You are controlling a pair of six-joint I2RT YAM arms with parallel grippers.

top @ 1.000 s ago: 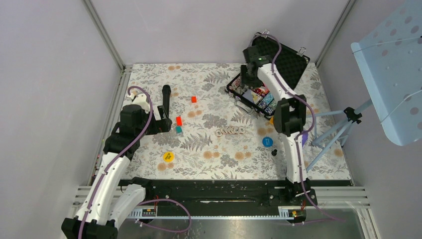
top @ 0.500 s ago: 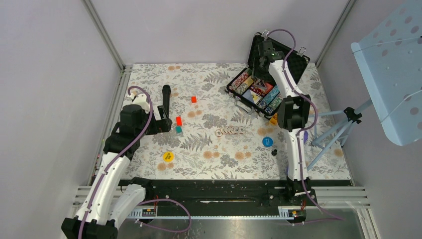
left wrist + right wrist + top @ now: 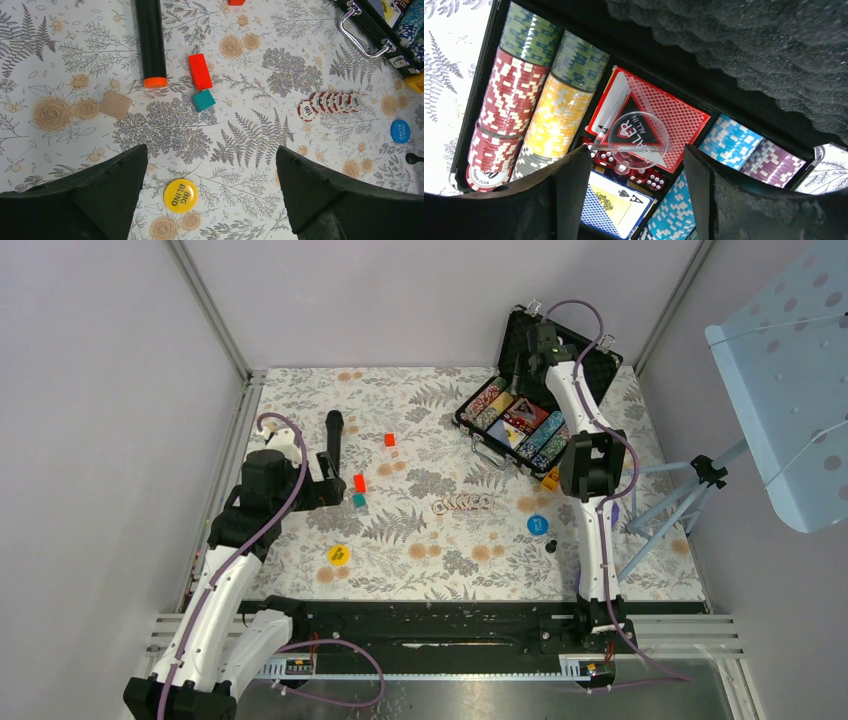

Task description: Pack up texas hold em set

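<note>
**A:** What's the surface like, starting at the left?

**B:** A pale cloth printed with grey ferns and tan roses covers the surface (image 3: 420, 390). Plain grey walls (image 3: 400, 300) box it in, with metal posts (image 3: 210, 310) in the far corners. The left hand (image 3: 210, 155) hovers at the left, fingers spread wide, gripping nothing. Beyond it lie a tan block (image 3: 115, 104), a black microphone (image 3: 150, 40) with an orange end, and a red block (image 3: 200, 71) just beside a teal one (image 3: 203, 100).

**A:** And the set itself?

**B:** Scattered. The yellow Big Blind button (image 3: 180, 195) lies near the front. A row of red-and-white chips (image 3: 330, 102) leans in the middle, with the blue Small Blind button (image 3: 400, 131) to their right. The black briefcase (image 3: 600, 365) stands open at the far right corner, lid up. Inside are chip rows (image 3: 519, 100), a red card deck (image 3: 674, 125) and red dice (image 3: 649, 180).

**A:** The right hand?

**B:** The right hand (image 3: 636, 155) is over the case, fingers apart, nothing pinched. A clear disc (image 3: 631, 135) lies on the red deck. Past the right edge, a pale blue perforated panel (image 3: 790, 390) stands by a tripod (image 3: 700, 480).
</note>
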